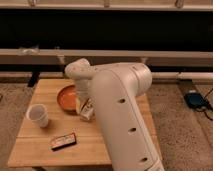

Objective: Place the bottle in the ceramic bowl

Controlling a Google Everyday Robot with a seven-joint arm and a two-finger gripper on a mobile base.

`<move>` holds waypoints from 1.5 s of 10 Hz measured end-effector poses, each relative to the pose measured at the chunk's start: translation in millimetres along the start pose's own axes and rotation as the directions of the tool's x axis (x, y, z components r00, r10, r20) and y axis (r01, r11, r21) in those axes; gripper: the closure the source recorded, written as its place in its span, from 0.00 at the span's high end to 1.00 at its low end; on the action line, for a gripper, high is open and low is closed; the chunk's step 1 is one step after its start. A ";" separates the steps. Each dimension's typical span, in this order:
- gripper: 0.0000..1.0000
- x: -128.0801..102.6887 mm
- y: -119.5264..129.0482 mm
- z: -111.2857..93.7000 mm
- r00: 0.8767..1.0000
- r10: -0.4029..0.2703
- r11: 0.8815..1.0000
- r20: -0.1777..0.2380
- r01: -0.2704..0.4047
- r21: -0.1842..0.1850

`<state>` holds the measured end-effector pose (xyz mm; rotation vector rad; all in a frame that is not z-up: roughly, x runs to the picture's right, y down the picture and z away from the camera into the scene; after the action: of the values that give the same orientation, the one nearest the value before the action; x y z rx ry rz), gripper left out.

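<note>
1. Bottle (86, 110): small, whitish, boxy. Faint darker label marks show on the side facing the camera. Its top end runs up under the gripper, so the cap is not clear. It is tilted, with the top leaning right, away from the bowl.
2. Bottle position: just beside the bowl's right front rim, and outside the hollow as far as shows. Its lower end is over bare worktop. Cannot tell whether it touches the wood.
3. Gripper (83, 99): directly above the bottle's top, at the bowl's right edge, mostly hidden by the wrist housing. Jaws: cannot tell how far open they are, or whether they hold the bottle.
4. Bowl (66, 97): shallow, round, orange-brown glaze. It sits on the rear middle of the worktop, and the wrist covers its right part.
5. Arm (120, 115): thick and white, with dark round holes along the big link. It rises from the bottom right and bends left at a rounded joint. The wrist then drops to the bowl's right side.
6. Cup (38, 115): white and upright, front-left of the bowl and apart from it.
7. Block (63, 141): flat and rectangular, dark edges with a paler top. It lies near the worktop's front edge, apart from the cup and the bottle.
8. Worktop (45, 150): light wood, a small table on speckled carpet.
9. Behind: dark wall with a pale horizontal rail (165, 54).
10. Blue object (196, 100): on the floor at far right.
</note>
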<state>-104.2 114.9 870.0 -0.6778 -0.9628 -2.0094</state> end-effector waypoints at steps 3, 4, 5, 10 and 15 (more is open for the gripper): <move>0.80 -0.7 2.5 9.2 0.999 0.011 1.000 0.033 -0.011 -0.007; 0.80 -2.1 3.8 11.1 0.999 0.017 1.000 0.041 -0.017 -0.007; 0.80 -4.8 6.5 13.5 0.999 0.027 1.000 0.047 -0.027 -0.005; 0.46 -17.1 16.8 23.5 0.996 0.056 0.998 0.072 -0.057 0.015; 0.02 -32.3 34.2 25.9 0.992 0.102 0.994 0.074 -0.105 0.030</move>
<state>-55.1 136.0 874.8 -0.7705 -0.9813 -1.8853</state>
